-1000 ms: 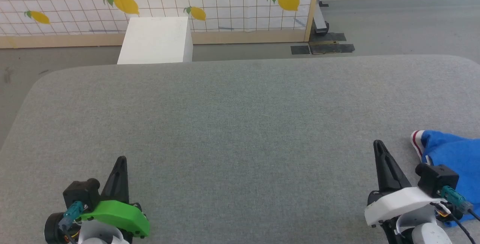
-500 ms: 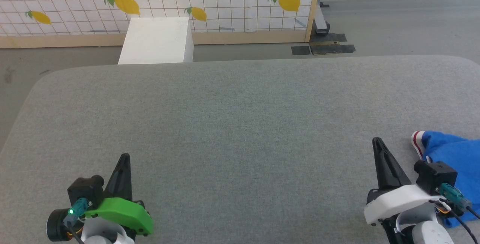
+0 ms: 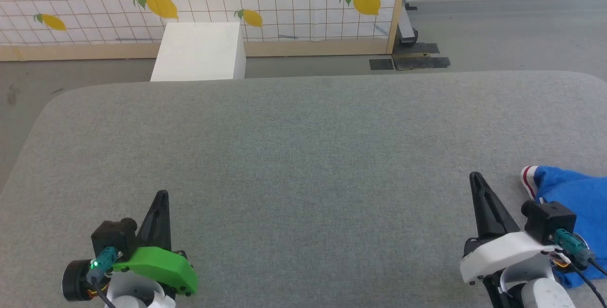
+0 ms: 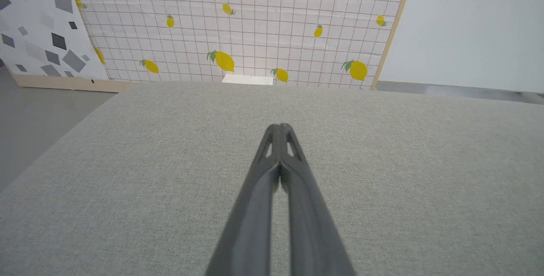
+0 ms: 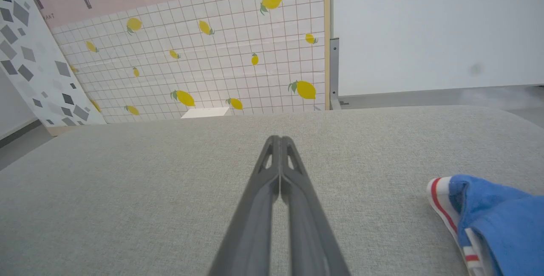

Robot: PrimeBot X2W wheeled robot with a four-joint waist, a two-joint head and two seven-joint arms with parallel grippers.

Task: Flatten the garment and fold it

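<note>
Table (image 3: 303, 147) covered in matt, coarse-woven cloth; garment (image 3: 576, 189) soft, fuzzy knit; right claw (image 3: 474, 176) matt, smooth plastic.

The left gripper (image 3: 162, 195) has long black tapered fingers (image 3: 156, 222) on a bright green curved shell (image 3: 161, 266). Just left of that shell are a black camera block (image 3: 114, 234) and a teal plug (image 3: 105, 256) with a green light. Well right of the shell is the right gripper (image 3: 474, 176), with a white casing (image 3: 507, 251) and black cables (image 3: 597, 267).

Garment (image 3: 578, 192) bunched on grey surface (image 3: 303, 147) just beside R gripper (image 3: 474, 178), jaws prob. closed.
</note>
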